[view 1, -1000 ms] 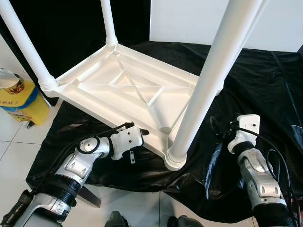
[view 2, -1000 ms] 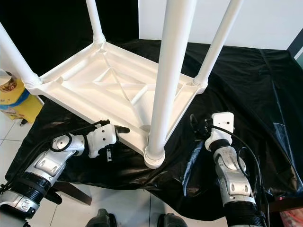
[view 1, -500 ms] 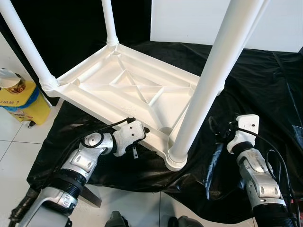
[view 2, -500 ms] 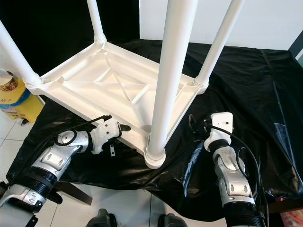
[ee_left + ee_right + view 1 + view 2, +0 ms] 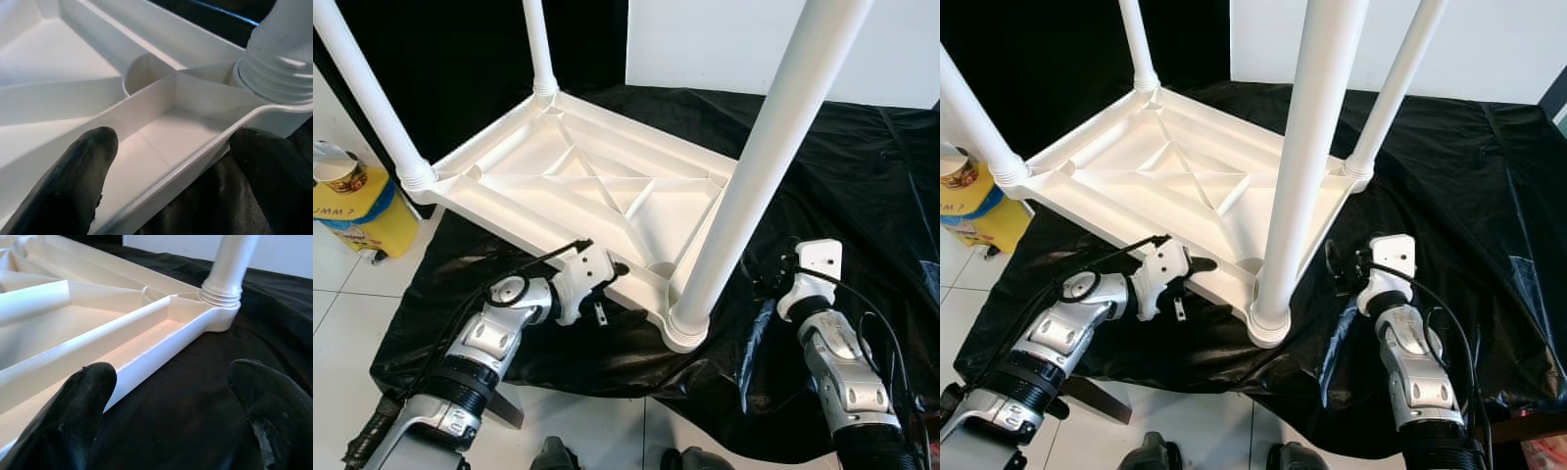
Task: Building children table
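My left tool spread wide, straddling near rim of children table, one finger inside rim channel, other outside over black sheet, just beside nearest leg; not clamped. My right tool also released, fingers apart, low over black sheet beside table's right side rim. Table lies upside down on sheet-covered bench, legs pointing up. Farther left, yellow box on tiled floor

Home bench workspace, white tiles, black plastic sheet, white wall
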Motion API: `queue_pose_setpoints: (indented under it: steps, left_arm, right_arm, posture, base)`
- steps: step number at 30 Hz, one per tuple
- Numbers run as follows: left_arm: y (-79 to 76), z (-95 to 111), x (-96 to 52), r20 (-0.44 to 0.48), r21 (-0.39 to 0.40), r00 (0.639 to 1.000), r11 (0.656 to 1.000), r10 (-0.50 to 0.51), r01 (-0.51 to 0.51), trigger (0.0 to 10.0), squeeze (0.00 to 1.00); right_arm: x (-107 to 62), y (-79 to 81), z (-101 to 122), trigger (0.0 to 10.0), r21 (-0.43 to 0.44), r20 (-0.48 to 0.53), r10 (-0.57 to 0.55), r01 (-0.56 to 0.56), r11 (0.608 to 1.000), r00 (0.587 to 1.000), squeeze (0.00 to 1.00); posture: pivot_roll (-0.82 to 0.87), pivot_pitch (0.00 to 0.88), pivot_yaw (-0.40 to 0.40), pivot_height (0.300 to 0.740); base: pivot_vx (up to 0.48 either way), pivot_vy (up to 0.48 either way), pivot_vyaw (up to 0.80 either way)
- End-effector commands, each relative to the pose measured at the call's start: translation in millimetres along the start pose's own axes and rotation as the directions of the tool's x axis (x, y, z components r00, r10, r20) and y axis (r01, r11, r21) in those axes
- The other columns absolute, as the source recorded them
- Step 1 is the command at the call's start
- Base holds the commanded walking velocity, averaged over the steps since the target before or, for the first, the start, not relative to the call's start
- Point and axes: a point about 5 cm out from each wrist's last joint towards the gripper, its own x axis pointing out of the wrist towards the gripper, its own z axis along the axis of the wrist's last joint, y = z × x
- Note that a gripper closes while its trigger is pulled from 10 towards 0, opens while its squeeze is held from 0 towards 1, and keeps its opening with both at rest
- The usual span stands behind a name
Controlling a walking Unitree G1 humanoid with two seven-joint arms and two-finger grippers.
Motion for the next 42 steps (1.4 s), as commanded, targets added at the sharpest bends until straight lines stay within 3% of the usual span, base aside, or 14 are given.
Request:
queue_pose_setpoints:
  steps: [1, 2, 4, 8, 15, 16, 22, 23, 28, 37, 40, 42]
  left_arm:
    - [-0.6, 1.3, -8.0, -0.014, 0.077, 1.0, 0.997, -0.003, 0.004, 10.0, 0.0]
    - [-0.6, 1.3, -8.0, -0.014, 0.077, 1.0, 0.997, -0.003, 0.004, 10.0, 0.0]
    - [-0.7, 0.4, -15.3, -0.079, 0.151, 0.996, 0.987, -0.045, 0.056, 10.0, 0.01]
    - [-0.9, -1.4, -20.1, -0.123, 0.157, 0.991, 0.984, -0.059, 0.078, 10.0, 0.13]
    - [-0.4, -4.5, -18.5, -0.156, 0.177, 0.986, 0.98, -0.061, 0.088, 10.0, 0.06]
    - [1.0, -8.0, -14.2, -0.169, 0.186, 0.984, 0.979, -0.052, 0.083, 10.0, 0.0]
    - [7.3, -8.5, -6.8, -0.18, 0.216, 0.983, 0.974, -0.025, 0.065, 10.0, 0.0]
    - [15.9, -5.1, -2.6, -0.173, 0.221, 0.985, 0.975, 0.008, 0.031, 10.0, 0.0]
    - [24.4, -3.4, -0.1, -0.181, 0.232, 0.983, 0.972, 0.025, 0.018, 10.0, 0.0]
    - [30.8, -14.1, 9.7, -0.26, 0.177, 0.963, 0.976, -0.075, 0.124, 10.0, 0.0]
    - [32.5, -14.7, 12.4, -0.244, 0.133, 0.967, 0.985, -0.075, 0.11, 10.0, 0.0]
    - [35.8, -11.7, 18.3, -0.197, 0.076, 0.98, 0.996, -0.031, 0.046, 10.0, 0.0]
  right_arm:
    - [0.5, -5.3, -2.6, 10.0, -0.008, -0.022, 0.004, -0.004, 1.0, 1.0, 0.0]
    - [0.5, -5.3, -2.6, 10.0, -0.008, -0.022, 0.004, -0.004, 1.0, 1.0, 0.0]
    - [2.2, -7.7, -0.7, 10.0, -0.018, -0.021, 0.012, -0.012, 1.0, 1.0, 0.0]
    - [0.3, -11.7, 1.0, 10.0, -0.026, -0.019, -0.003, 0.002, 1.0, 1.0, 0.0]
    - [-6.2, -13.9, 0.1, 10.0, -0.027, -0.024, -0.021, 0.02, 0.999, 1.0, 0.0]
    - [-9.3, -12.6, -0.8, 10.0, -0.024, -0.026, -0.024, 0.023, 0.999, 0.999, 0.0]
    - [-12.0, -12.3, -1.7, 10.0, -0.019, -0.03, -0.031, 0.031, 0.999, 0.999, 0.0]
    - [-13.7, -12.2, -1.9, 10.0, -0.019, -0.032, -0.034, 0.034, 0.999, 0.999, 0.0]
    - [-15.8, -12.3, -2.0, 10.0, -0.019, -0.036, -0.038, 0.038, 0.999, 0.999, 0.0]
    - [-17.2, -13.4, -0.3, 10.0, -0.025, -0.042, -0.04, 0.039, 0.999, 0.998, 0.0]
    - [-17.5, -13.4, 0.7, 10.0, -0.024, -0.039, -0.042, 0.041, 0.999, 0.998, 0.0]
    - [-19.5, -14.5, 1.8, 10.0, -0.021, -0.031, -0.053, 0.053, 0.998, 0.998, 0.0]
  posture:
    - [0.07, 0.096, -0.082, 0.74]
    - [0.07, 0.096, -0.082, 0.74]
    - [0.06, 0.102, -0.089, 0.74]
    - [0.05, 0.109, -0.085, 0.74]
    - [0.04, 0.122, -0.079, 0.74]
    - [0.03, 0.132, -0.067, 0.74]
    - [0.02, 0.139, -0.062, 0.74]
    - [0.02, 0.144, -0.059, 0.74]
    - [0.01, 0.151, -0.06, 0.74]
    - [0.01, 0.16, -0.052, 0.74]
    - [0.0, 0.159, -0.046, 0.74]
    - [-0.01, 0.158, -0.036, 0.74]
  base:
    - [0.0, 0.0, 0.0]
    - [0.0, 0.0, 0.0]
    - [0.0, 0.0, 0.0]
    - [0.0, 0.0, 0.0]
    - [0.0, 0.0, 0.0]
    - [0.0, 0.0, 0.0]
    - [0.0, 0.0, 0.0]
    - [0.0, 0.0, 0.0]
    - [0.0, 0.0, 0.0]
    - [0.0, 0.0, 0.0]
    - [0.0, 0.0, 0.0]
    - [0.0, 0.0, 0.0]
